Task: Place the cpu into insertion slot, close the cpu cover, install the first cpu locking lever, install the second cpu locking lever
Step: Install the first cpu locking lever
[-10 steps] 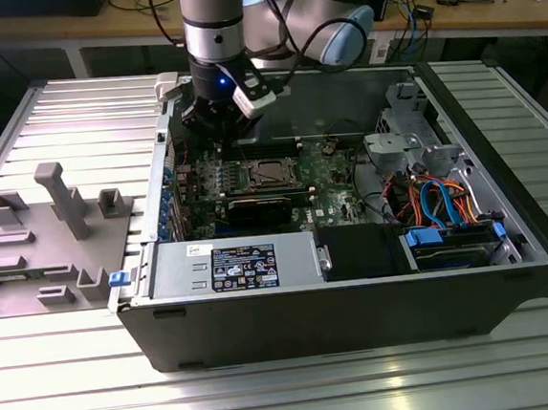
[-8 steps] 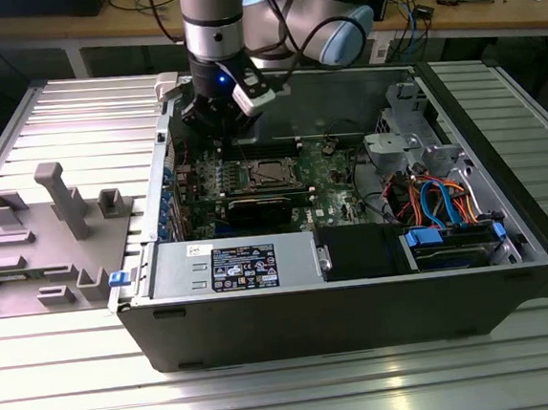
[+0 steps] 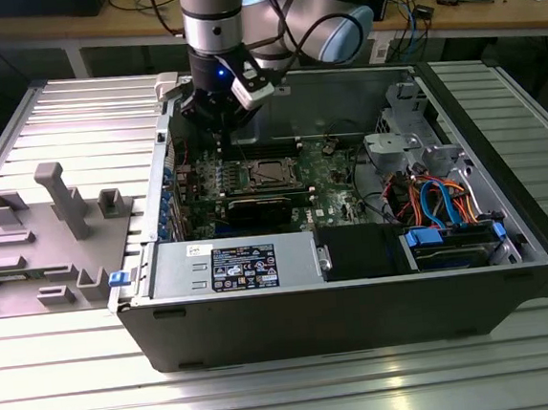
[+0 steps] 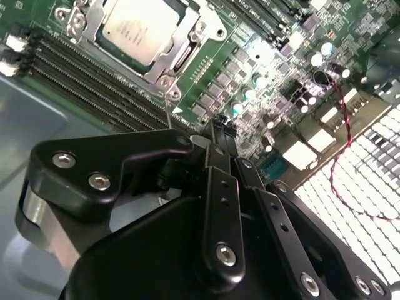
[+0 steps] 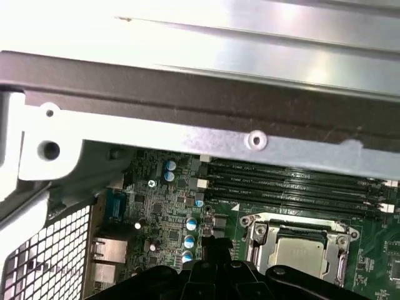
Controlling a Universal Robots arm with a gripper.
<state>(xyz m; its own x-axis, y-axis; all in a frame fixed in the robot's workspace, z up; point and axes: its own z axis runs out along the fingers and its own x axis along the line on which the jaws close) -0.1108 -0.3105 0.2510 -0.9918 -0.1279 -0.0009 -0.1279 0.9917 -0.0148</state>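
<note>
**Gripper closed and empty above motherboard, cpu seated under cover**

Gripper (image 4: 220, 128) with fingers pressed together, holding nothing, hanging just above the green motherboard (image 4: 262, 69) beside the socket corner. Seen in the exterior view as gripper (image 3: 221, 123) under the arm's wrist, over the rear part of the open computer case (image 3: 359, 293).

Cpu (image 4: 139, 28) lying flat in the insertion slot (image 4: 184, 59), silvery top facing up, also visible in the first wrist view as cpu (image 5: 299, 253). Cpu cover (image 4: 103, 31) down flat over the chip, framing it through the central window; same cpu cover (image 5: 257, 237) in the first wrist view. Thin wire lever (image 4: 167, 112) sticking out from the socket corner toward the gripper; latched or not, cannot tell.

Long dark memory slots (image 4: 81, 78) running just beside the socket. Red wire (image 4: 342, 119) curling over the board near a perforated metal grille (image 4: 356, 187).

Farther out in the exterior view: socket (image 3: 269, 173) mid-board, drive cage (image 3: 398, 141) and blue cables (image 3: 437, 200) on the exterior view's right, power supply with label (image 3: 244, 265) along the near wall. Grey fixture block (image 3: 51, 234) on the ribbed metal table (image 3: 65, 118), on the exterior view's left, right beside the case.
</note>
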